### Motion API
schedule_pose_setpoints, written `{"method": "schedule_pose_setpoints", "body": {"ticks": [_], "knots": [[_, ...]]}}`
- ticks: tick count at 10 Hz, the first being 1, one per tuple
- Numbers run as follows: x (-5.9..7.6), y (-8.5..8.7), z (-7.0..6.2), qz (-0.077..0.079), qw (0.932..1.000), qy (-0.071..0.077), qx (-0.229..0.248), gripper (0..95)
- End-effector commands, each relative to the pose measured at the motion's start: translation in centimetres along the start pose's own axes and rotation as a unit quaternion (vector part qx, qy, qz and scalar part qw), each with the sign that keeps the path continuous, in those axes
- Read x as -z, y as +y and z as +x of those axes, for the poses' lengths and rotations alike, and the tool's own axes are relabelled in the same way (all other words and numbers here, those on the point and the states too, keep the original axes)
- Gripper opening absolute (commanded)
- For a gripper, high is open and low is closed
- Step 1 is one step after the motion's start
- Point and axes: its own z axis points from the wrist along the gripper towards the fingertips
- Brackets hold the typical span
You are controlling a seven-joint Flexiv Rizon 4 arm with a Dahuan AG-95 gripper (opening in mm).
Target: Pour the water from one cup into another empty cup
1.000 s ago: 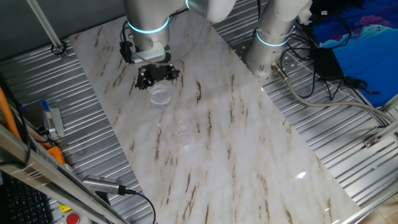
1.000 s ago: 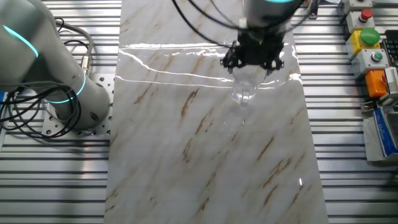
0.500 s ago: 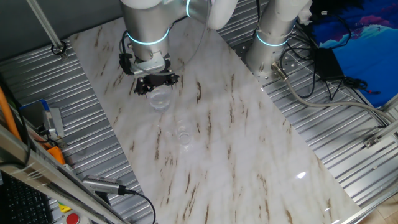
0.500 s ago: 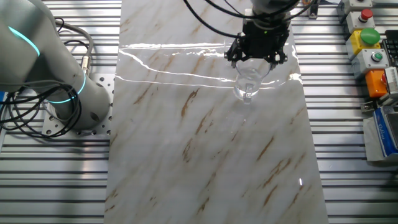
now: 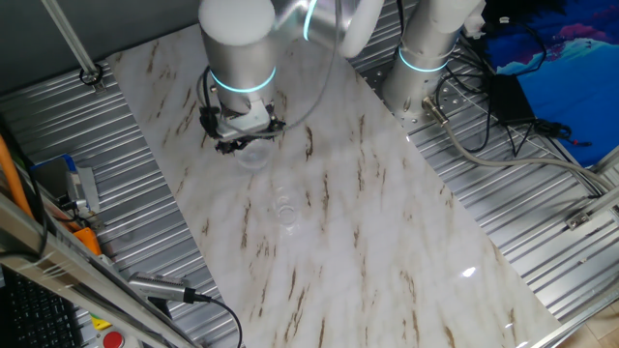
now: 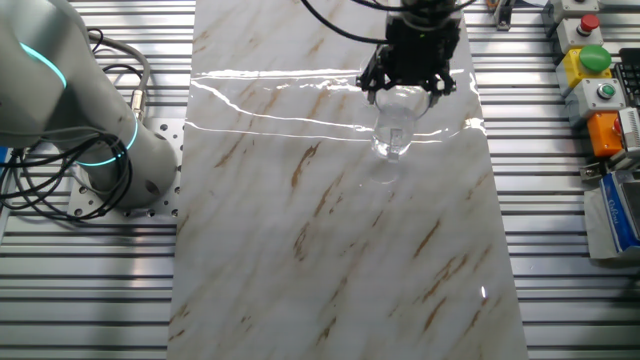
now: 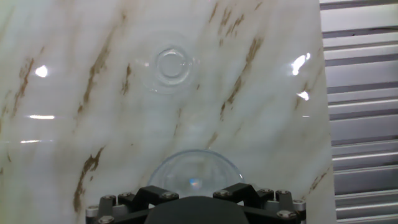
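The larger clear tumbler [image 5: 253, 153] hangs in my gripper [image 5: 244, 141] over the far left part of the marble table [image 5: 387, 222]. In the other fixed view the tumbler [image 6: 393, 128] sits below the black fingers [image 6: 372, 82], which close on its rim. The hand view shows its round rim [image 7: 196, 173] against my gripper [image 7: 196, 194], with a faint glint inside; I cannot make out the water. The smaller clear cup [image 5: 284, 208] stands upright on the table, a little nearer the front than the tumbler. In the hand view it [image 7: 173, 65] is seen from above.
A second arm's base [image 5: 426, 48] stands at the table's far side, with cables [image 5: 484, 126] beside it. A button box [image 6: 590, 60] lies beyond the table edge. Ribbed metal plates [image 5: 116, 232] surround the marble top.
The arm has swung more upright above the tumbler and the wrist has turned. The tumbler has shifted slightly with the gripper. The smaller cup has not moved.
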Motion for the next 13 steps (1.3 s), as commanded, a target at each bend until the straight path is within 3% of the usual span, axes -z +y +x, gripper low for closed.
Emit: {"method": "schedule_pose_setpoints", "body": {"ticks": [1,3,5,8,11,12,13], "knots": [[-0.1,0.5,-0.1,-0.001,1.0,0.006,0.002,0.0],[-0.2,0.9,-0.2,-0.004,0.9999,0.013,0.001,0.0],[-0.3,1.1,-0.3,-0.005,0.9991,0.043,0.006,0.0],[-0.5,1.3,-0.6,-0.008,0.9978,0.064,0.009,0.0],[-0.8,1.1,-1.1,-0.013,0.997,0.076,0.01,0.0],[-1.0,1.1,-1.5,-0.016,0.9957,0.09,0.008,0.0],[-1.1,1.1,-1.7,-0.018,0.9952,0.096,0.005,0.0]]}}
